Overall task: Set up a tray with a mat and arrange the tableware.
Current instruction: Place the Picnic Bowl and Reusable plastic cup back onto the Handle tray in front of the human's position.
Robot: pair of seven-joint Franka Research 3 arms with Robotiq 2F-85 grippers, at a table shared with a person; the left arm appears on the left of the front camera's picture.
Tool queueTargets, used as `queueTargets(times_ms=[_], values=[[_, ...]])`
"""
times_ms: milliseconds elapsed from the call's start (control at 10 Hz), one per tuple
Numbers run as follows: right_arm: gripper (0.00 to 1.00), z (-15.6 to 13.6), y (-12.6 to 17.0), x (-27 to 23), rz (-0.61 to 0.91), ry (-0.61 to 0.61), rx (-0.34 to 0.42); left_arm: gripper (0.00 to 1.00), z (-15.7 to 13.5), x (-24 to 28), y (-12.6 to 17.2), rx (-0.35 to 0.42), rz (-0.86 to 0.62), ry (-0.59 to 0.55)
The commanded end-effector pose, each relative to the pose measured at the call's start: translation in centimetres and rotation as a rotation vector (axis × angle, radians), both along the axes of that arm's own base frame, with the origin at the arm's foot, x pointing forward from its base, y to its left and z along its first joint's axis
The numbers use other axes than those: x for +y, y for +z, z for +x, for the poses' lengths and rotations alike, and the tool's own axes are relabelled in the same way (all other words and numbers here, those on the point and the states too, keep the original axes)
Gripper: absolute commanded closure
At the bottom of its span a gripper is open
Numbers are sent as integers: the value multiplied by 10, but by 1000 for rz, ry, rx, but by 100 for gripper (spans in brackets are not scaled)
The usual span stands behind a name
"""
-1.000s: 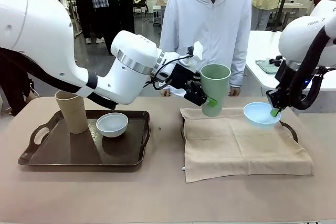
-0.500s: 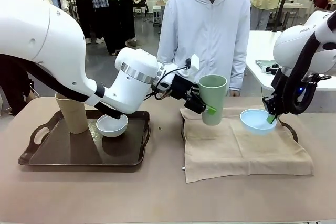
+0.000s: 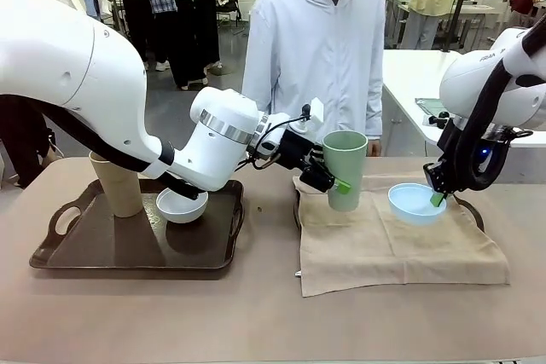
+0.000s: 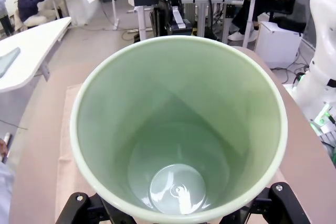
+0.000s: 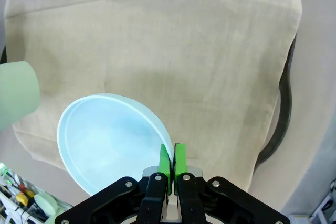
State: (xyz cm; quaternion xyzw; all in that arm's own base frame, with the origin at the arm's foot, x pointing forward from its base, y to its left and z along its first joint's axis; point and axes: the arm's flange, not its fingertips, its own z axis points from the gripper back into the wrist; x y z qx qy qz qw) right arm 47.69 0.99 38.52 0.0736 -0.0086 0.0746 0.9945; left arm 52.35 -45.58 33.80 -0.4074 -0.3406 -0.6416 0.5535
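Note:
My left gripper (image 3: 331,176) is shut on the side of the pale green cup (image 3: 345,170), holding it upright just over the far left part of the beige mat (image 3: 384,249). In the left wrist view the cup (image 4: 178,129) stands empty between the fingers (image 4: 79,208). My right gripper (image 3: 438,197) is shut on the rim of the light blue bowl (image 3: 414,203), low over the mat's far right; its green pads (image 5: 172,162) pinch the bowl's (image 5: 107,140) edge. The mat covers a dark tray (image 3: 474,210).
A second dark tray (image 3: 102,257) at the left holds a tan cup (image 3: 116,181) and a white bowl (image 3: 182,205). A person in a white hoodie (image 3: 320,49) stands at the far side. The table's front strip is bare.
Both arms have come down. The green cup and the blue bowl have sunk toward the mat, and the bowl has drifted slightly left.

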Motion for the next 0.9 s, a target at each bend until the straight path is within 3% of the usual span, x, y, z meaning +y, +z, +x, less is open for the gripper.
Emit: queueTargets(times_ms=[0,800], values=[[96,-1,3,0,-2,-7,-3,16,1,1,4,-8,0,6],[96,12,-19,-6,30,46,-33,16,2,-18,-23,-27,-4,-44]])
